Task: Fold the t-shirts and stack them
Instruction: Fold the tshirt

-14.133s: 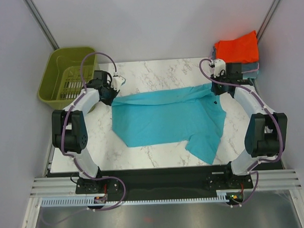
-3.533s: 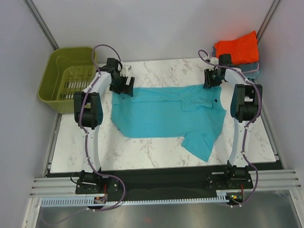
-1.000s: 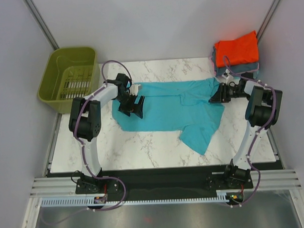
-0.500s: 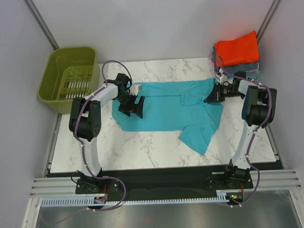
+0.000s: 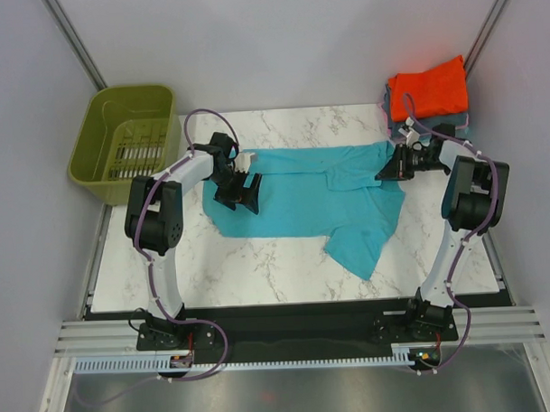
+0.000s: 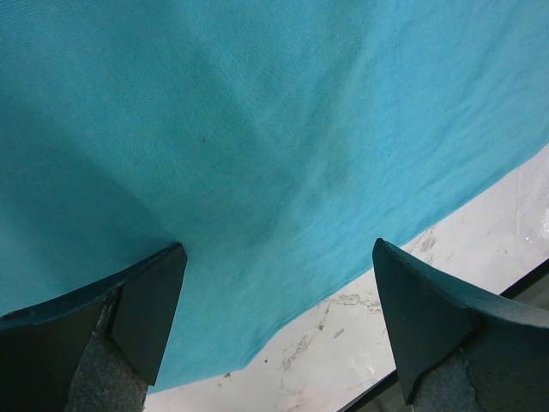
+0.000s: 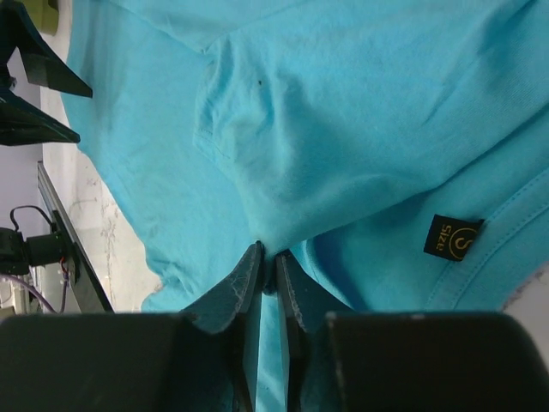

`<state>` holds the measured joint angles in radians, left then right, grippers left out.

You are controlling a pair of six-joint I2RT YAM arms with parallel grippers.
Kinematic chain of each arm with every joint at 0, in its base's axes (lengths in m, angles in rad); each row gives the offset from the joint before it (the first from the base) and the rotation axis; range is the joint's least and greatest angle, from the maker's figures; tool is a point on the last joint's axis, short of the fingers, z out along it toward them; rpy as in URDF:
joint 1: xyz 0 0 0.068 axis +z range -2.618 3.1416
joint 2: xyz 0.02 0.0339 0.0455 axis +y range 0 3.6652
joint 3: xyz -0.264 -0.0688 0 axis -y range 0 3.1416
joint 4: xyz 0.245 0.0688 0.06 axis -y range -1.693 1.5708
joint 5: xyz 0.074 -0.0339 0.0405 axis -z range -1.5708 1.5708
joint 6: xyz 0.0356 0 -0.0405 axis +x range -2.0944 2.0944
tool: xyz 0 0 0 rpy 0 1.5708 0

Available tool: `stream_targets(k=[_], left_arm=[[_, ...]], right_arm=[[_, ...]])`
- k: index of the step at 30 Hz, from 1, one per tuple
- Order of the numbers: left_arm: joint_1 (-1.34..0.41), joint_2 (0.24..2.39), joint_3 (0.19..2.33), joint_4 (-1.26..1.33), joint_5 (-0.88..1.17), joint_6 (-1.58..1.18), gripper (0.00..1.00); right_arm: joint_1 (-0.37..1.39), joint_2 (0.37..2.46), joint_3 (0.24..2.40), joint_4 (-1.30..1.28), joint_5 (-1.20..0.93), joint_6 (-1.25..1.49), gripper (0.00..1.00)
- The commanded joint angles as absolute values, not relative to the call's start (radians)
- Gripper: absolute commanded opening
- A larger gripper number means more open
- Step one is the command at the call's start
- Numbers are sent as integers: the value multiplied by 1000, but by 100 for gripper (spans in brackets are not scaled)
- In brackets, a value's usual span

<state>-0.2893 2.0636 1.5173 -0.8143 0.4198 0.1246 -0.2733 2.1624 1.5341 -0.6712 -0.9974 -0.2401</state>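
Note:
A teal t-shirt [image 5: 311, 194] lies spread across the middle of the marble table, one sleeve trailing toward the front right. My right gripper [image 7: 269, 256] is shut on a pinch of the teal t-shirt [image 7: 343, 112] near its collar, where a black size label [image 7: 452, 238] shows. In the top view that right gripper [image 5: 389, 171] sits at the shirt's right end. My left gripper [image 5: 248, 193] stands open over the shirt's left part; the cloth [image 6: 257, 129] fills its view between the wide fingers [image 6: 154, 300]. An orange-red folded shirt [image 5: 427, 89] lies on a grey-blue one [image 5: 453, 123] at the back right.
An olive-green plastic basket [image 5: 128, 134] stands off the table's back left corner. Bare marble [image 5: 259, 261] shows in front of the shirt, and the table's front edge [image 6: 515, 283] shows in the left wrist view. The stack sits close behind my right arm.
My right gripper has closed on the teal cloth near the collar and shifted slightly. The left arm has moved lower over the shirt's left part.

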Motion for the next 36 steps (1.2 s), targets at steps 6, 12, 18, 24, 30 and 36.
stream_targets(k=[6, 12, 18, 24, 30, 36], left_arm=[[-307, 2105, 1499, -784, 448, 129, 99], [-308, 2103, 1500, -779, 449, 126, 99], [-308, 2111, 1511, -779, 459, 120, 99], [-308, 2103, 1513, -779, 456, 118, 99], [-308, 2092, 1513, -778, 466, 110, 99], [-308, 2080, 1513, -776, 463, 106, 99]], right_arm=[[-278, 2120, 1598, -706, -1019, -212, 14], [-278, 2123, 1588, -798, -1000, -253, 14], [-285, 2096, 1577, -867, -956, -319, 28], [-273, 1932, 1638, -812, -823, -391, 47], [-65, 1757, 1576, -755, -646, -577, 45], [167, 1801, 1497, -697, -554, -602, 43]])
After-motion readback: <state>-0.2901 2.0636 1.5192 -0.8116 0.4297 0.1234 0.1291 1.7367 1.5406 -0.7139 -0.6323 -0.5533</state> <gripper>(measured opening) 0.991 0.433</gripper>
